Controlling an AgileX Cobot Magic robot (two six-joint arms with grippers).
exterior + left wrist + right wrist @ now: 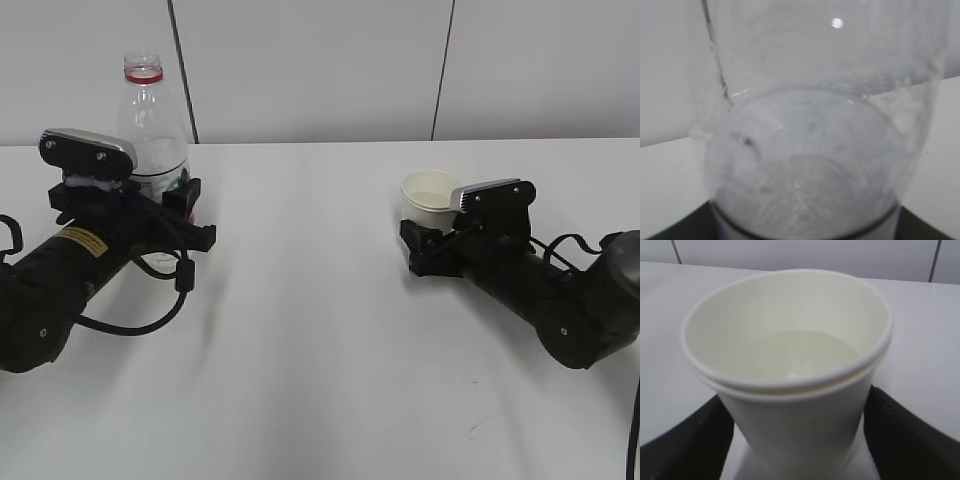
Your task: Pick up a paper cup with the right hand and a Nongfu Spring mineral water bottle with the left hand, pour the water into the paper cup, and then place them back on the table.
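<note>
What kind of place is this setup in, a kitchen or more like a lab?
Probably a lab or test room, not a kitchen: a bare white table, plain panelled walls behind it, and only a water bottle and a paper cup set out.

No lettering is legible: the bottle (155, 125) label, between the left gripper's (185, 210) jaws, and the arm's yellow sticker (85, 242) are unreadable.

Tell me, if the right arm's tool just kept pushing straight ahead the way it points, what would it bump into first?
The paper cup. It already stands between the fingers of the right tool, with water inside, so any forward push would likely shove or tip it.
</note>
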